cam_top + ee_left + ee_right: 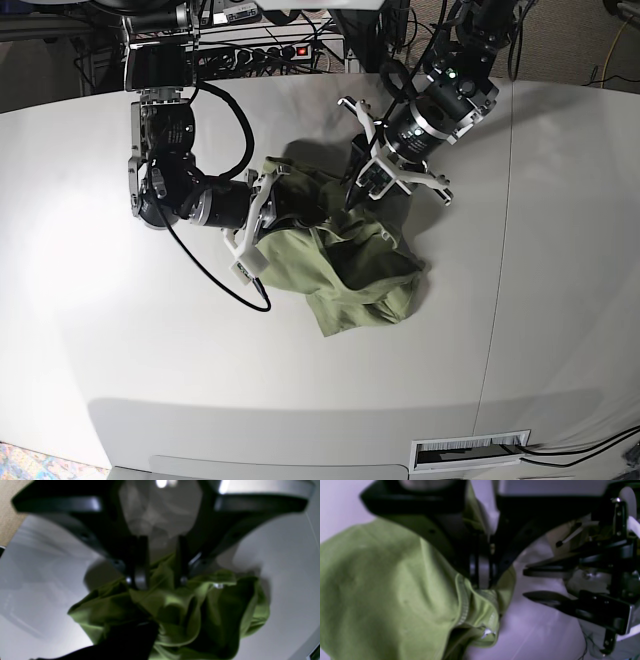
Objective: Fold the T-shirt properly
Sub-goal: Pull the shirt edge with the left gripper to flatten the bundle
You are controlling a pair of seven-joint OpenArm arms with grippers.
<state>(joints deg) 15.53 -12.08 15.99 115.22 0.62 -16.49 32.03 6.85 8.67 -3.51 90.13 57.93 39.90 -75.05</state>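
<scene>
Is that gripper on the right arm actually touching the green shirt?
Touching. The right wrist view shows the right gripper shut on the T-shirt, fabric pinched at its tips.

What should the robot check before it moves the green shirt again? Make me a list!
1. Right gripper pinching the T-shirt: ok, jaws shut on a hemmed edge.
2. Left gripper holding cloth: cannot tell, jaws apart with fabric between the tips.
3. Shirt lying flat: not ok, bunched in a heap.
4. Shirt fully on the table: not ok, partly held up in the air.
5. Grippers clear of each other: cannot tell, they are close together.
</scene>
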